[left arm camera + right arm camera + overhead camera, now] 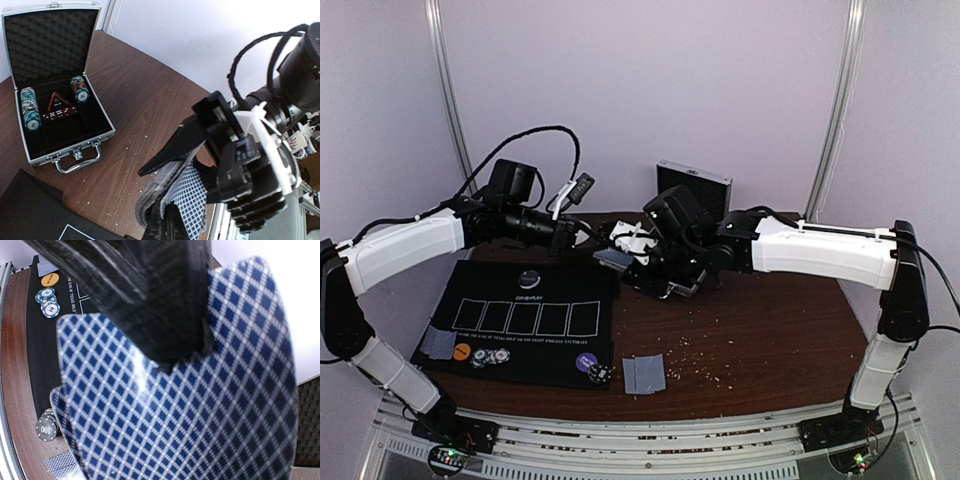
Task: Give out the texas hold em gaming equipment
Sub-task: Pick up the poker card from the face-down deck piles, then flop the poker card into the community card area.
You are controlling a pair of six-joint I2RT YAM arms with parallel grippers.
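Arms meet over the far middle of the bench (760,340) in the top view. The left fingers (592,240) and right fingers (632,256) point at each other, with the grey-blue playing cards (611,259) between them, off the bench. A black mat (535,345) with a row of card outlines lies at the near left. On its near edge are loose cards (438,343), an orange disc (462,352) and striped chips (490,356), and towards its right corner a purple disc (586,362) just beside another chip. More loose cards lie on bare wood just right of the mat. A case (693,185) stands at the back.

In the left wrist view the case (55,145) lies open on the wood, holding chip stacks (29,110) and red dice (59,114). The left fingers (165,225) are clenched at the bottom edge, and the diamond-patterned playing cards (192,192) run down into them.

In the right wrist view the playing cards (190,405) fill most of the picture, bowed. A right finger (150,295) presses on their back, so the right fingers are clenched on them. Beyond, the mat carries the orange disc (50,279) and chips (47,302).
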